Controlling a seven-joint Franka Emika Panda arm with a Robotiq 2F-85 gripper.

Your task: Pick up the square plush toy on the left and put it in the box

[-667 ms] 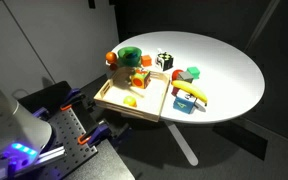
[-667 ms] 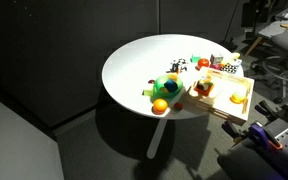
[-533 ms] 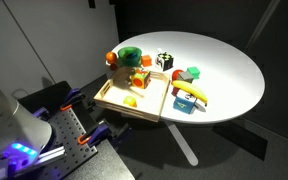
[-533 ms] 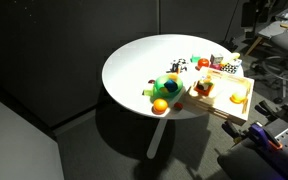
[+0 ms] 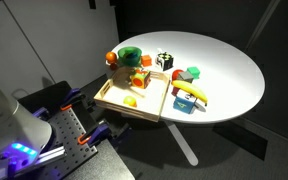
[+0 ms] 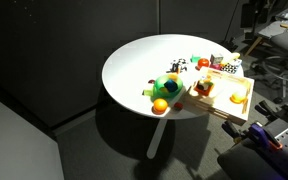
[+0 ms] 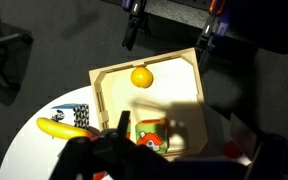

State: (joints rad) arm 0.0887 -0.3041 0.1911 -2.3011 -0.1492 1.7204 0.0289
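The square plush toy [image 5: 164, 61], black and white, sits on the round white table behind the box; it also shows in an exterior view [image 6: 181, 66]. The box [image 5: 144, 104] is a tan wooden tray at the table's edge, seen in both exterior views [image 6: 220, 101] and from above in the wrist view [image 7: 174, 95]. It holds an orange-and-green block [image 7: 151, 135] and a yellow ball [image 7: 141, 76]. My gripper [image 7: 184, 152] hangs high over the box, its dark fingers wide apart with nothing held. The plush toy is out of the wrist view. The gripper is not seen in the exterior views.
A green bowl [image 5: 130, 55] and an orange ball [image 5: 111, 58] stand by the box's far corner. A red ball, a green block [image 5: 189, 74] and a banana [image 5: 189, 95] on a blue block lie beside the box. The table [image 5: 224, 70] drops off all round.
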